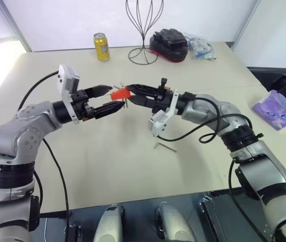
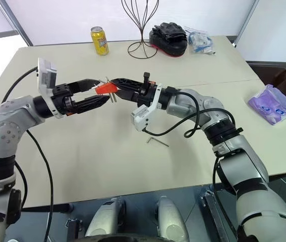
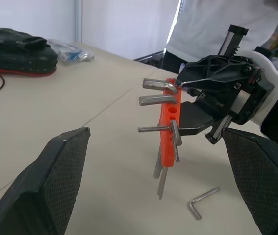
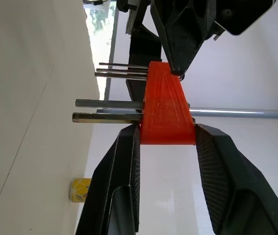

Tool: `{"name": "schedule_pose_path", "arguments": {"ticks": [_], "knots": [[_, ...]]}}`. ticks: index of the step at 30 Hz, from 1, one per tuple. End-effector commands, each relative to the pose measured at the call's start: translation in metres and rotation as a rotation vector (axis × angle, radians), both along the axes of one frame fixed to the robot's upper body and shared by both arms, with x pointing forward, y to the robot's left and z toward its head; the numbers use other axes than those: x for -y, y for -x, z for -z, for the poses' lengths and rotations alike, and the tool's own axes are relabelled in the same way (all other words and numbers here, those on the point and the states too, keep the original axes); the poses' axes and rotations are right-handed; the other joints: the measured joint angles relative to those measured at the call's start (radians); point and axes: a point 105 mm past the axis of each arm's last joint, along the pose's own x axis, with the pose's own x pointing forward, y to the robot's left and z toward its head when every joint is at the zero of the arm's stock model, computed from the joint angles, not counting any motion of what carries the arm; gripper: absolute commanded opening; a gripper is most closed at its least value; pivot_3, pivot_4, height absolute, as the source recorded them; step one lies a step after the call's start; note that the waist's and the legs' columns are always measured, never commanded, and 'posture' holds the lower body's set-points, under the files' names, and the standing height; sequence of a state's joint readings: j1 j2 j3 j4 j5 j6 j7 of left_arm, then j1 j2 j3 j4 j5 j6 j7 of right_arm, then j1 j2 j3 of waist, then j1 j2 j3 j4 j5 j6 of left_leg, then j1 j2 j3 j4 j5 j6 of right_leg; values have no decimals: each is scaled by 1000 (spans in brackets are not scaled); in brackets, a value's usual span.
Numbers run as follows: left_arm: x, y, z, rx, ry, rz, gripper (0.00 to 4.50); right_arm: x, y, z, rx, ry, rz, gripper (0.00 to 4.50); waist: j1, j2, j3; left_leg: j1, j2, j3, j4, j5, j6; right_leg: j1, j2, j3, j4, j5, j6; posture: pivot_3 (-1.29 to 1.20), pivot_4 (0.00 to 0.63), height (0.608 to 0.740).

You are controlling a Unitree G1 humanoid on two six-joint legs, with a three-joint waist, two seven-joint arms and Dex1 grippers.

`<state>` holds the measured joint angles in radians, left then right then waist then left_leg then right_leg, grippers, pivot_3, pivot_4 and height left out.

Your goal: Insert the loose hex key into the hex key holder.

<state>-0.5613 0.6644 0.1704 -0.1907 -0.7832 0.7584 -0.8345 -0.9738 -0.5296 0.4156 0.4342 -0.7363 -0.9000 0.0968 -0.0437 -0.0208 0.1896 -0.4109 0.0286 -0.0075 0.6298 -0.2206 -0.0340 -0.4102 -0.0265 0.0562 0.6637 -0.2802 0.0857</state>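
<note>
Nearest to me, at lower centre of the head views, I see the loose hex key (image 1: 165, 147) lying flat on the pale tabletop (image 1: 132, 171), apart from both arms. Above it, at mid-frame, I hold both arms raised over the tabletop with their tips meeting. My right gripper (image 1: 128, 93) has its jaws pinching the hex key holder (image 1: 119, 94); the right wrist view confirms both black fingers (image 4: 124, 166) pressed against the sides of the red-orange block, with several grey keys protruding from it. My left gripper (image 1: 110, 99) has its jaws spread wide, one finger above and one below the holder, with neither finger visibly touching it. In the left wrist view the holder (image 3: 169, 128) hangs between the two spread pads, and the loose key (image 3: 202, 200) shows on the tabletop beneath. At the right edge of the frame lies a purple packet (image 1: 278, 112). Along the far edge, across the top of the frame, stand a yellow can (image 1: 101, 47), a black wire stand (image 1: 144, 30), a black-and-red object (image 1: 170, 44) and a clear plastic bag (image 1: 201, 48).
</note>
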Motion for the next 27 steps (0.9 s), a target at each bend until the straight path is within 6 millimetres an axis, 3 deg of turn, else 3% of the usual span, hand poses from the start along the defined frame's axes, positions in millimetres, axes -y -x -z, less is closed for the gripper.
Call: {"name": "schedule_pose_path", "arguments": {"ticks": [1, 9, 12, 19, 20, 27], "knots": [[1, 1, -10, 45, 3, 5, 4500, 1, 6, -17, 35, -57, -21, 1059, 0, 0, 0, 0, 0, 0, 0, 0, 0, 0, 0, 0, 0, 0, 0, 0, 150, 740], [3, 1, -13, 49, 26, 7, 4500, 1, 7, -17, 30, -54, -24, 1059, 0, 0, 0, 0, 0, 0, 0, 0, 0, 0, 0, 0, 0, 0, 0, 0, 150, 740], [5, 1, -12, 44, 32, 8, 3735, 1, 7, -17, 29, -55, -23, 1059, 0, 0, 0, 0, 0, 0, 0, 0, 0, 0, 0, 0, 0, 0, 0, 0, 150, 740], [6, 0, -11, 35, 45, 4, 220, 0, 8, -16, 23, -55, -24, 1059, 1, 0, 0, 0, 0, 0, 0, 0, 0, 0, 0, 0, 0, 0, 0, 0, 150, 740], [6, 0, -11, 35, 48, 3, 25, 0, 8, -16, 23, -55, -23, 1059, 1, 0, 0, 0, 0, 0, 0, 0, 0, 0, 0, 0, 0, 0, 0, 0, 150, 740], [8, 0, -12, 35, 56, 6, 25, 0, 9, -15, 18, -55, -24, 1059, 0, 0, 0, 0, 0, 0, 0, 0, 0, 0, 0, 0, 0, 0, 0, 0, 150, 740]]}}
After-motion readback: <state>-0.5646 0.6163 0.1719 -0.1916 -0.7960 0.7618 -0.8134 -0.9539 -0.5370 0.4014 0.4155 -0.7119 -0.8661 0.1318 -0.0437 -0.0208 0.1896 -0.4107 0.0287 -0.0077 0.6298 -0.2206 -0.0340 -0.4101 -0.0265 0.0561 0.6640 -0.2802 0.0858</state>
